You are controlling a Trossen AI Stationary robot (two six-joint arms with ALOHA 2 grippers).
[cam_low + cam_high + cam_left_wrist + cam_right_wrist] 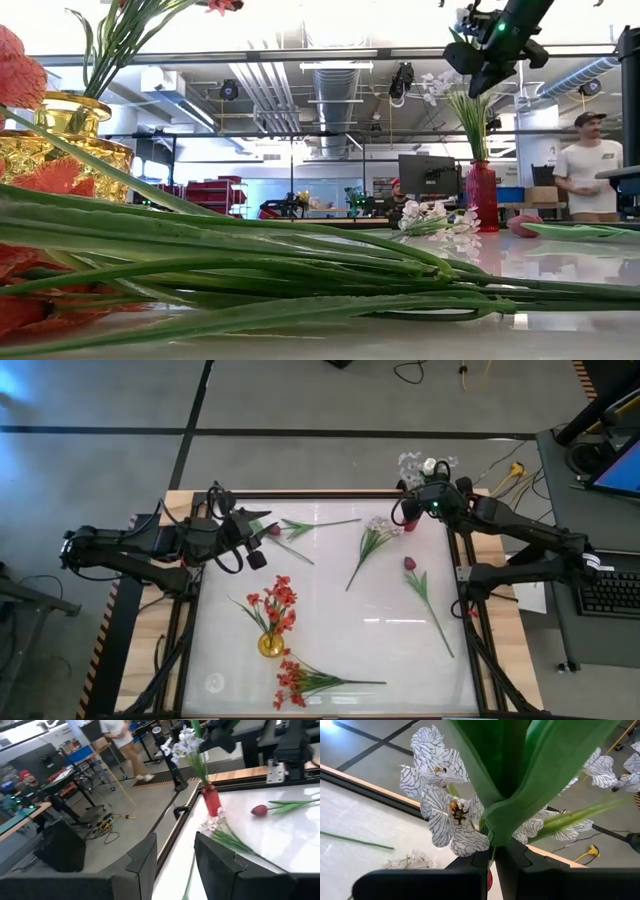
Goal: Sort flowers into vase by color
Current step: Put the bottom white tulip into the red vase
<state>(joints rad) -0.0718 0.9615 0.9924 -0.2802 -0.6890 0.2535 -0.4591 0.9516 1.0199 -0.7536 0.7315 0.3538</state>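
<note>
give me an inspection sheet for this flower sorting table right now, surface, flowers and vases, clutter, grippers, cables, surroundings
Surface: white table in a wooden frame, glossy.
Job's things: red-orange flowers stand in the gold vase; another red-orange spray lies at the near edge. A white spray and two maroon tulips lie loose. The red vase at the far right corner holds white flowers.
Clutter: nothing seen.
Grippers: right gripper above the red vase, jaws shut on a white-flowered stem; left gripper at the far left, jaws apart, empty.
Cables: yellow plug and leads on the floor past the right corner.
Surroundings: workshop; people stand beyond the table.
</note>
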